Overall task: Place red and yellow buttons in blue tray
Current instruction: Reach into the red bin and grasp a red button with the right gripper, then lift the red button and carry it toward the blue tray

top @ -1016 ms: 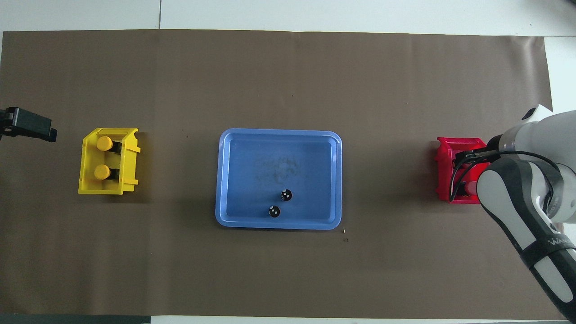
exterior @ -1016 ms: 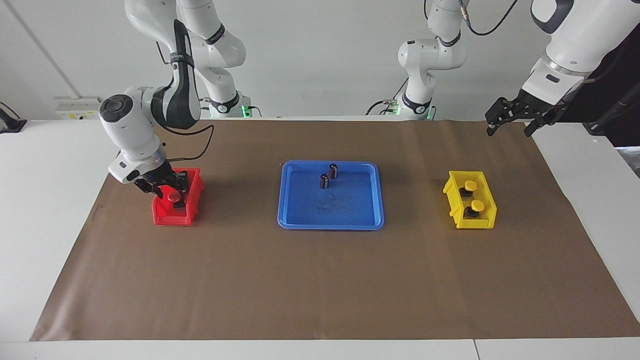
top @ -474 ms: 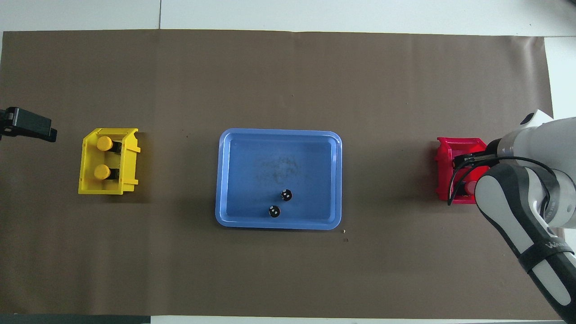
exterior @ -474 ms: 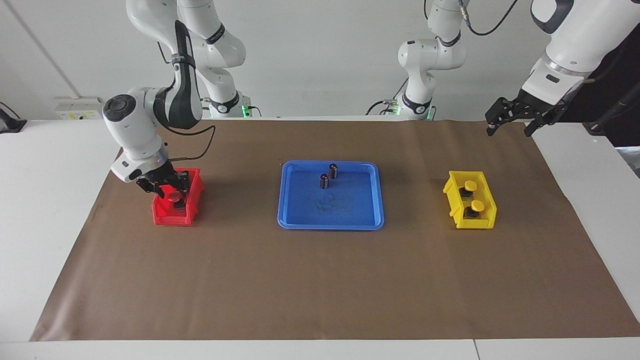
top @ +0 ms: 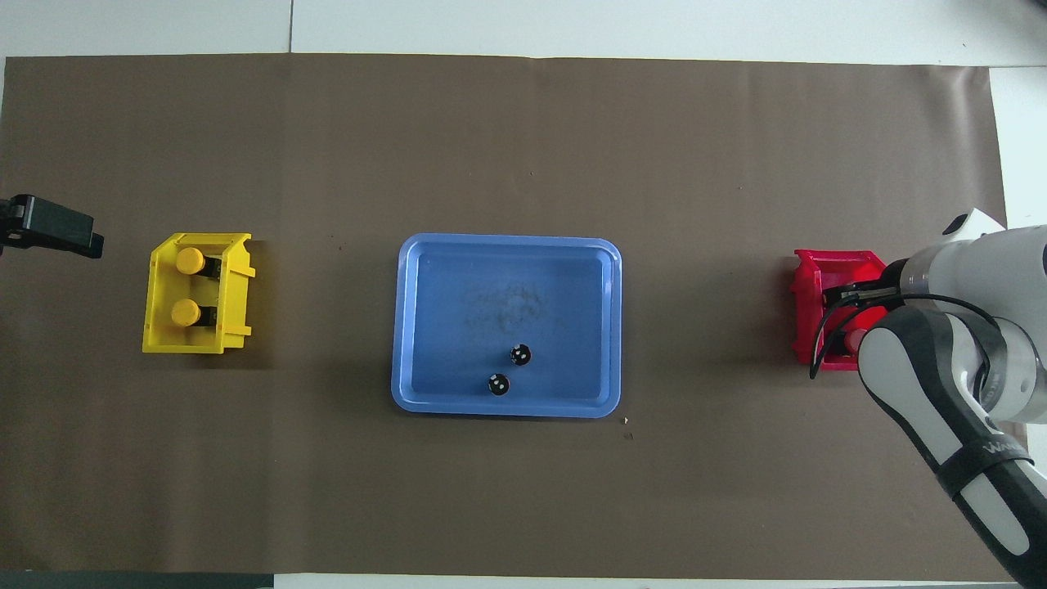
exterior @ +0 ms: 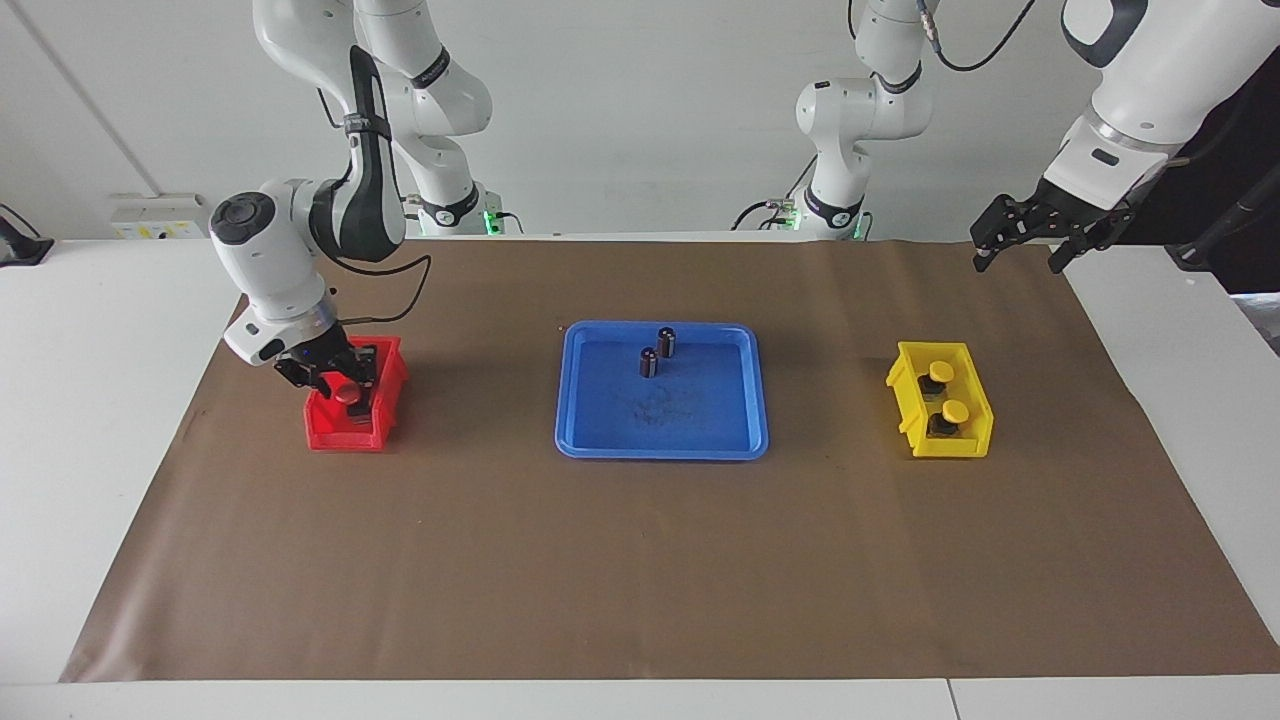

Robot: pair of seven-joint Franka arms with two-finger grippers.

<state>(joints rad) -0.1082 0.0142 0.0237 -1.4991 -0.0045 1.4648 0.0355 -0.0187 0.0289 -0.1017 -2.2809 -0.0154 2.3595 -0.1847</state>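
The shallow rectangular blue plastic tray point(exterior: 661, 440) with rounded corners lies mid-table on the brown paper sheet point(exterior: 640, 560) and holds only two small dark cylinders point(exterior: 657, 352) standing upright near its robot-side rim. Toward the left arm's end, a small yellow plastic bin point(exterior: 942, 440) holds two yellow-capped push-buttons point(exterior: 947, 410) on dark boxy bases, one nearer the robots than the other. Toward the right arm's end, a small red plastic bin point(exterior: 340, 432) holds a red-capped push-button point(exterior: 347, 393); whether a second one lies in there I cannot tell, since the arm covers it. The right gripper point(exterior: 330, 385) is down inside the red bin with its fingers around that red button; whether they have clenched on it I cannot tell. The left gripper point(exterior: 1020, 248) waits in the air over the table edge at the left arm's end, fingers spread apart and holding nothing.
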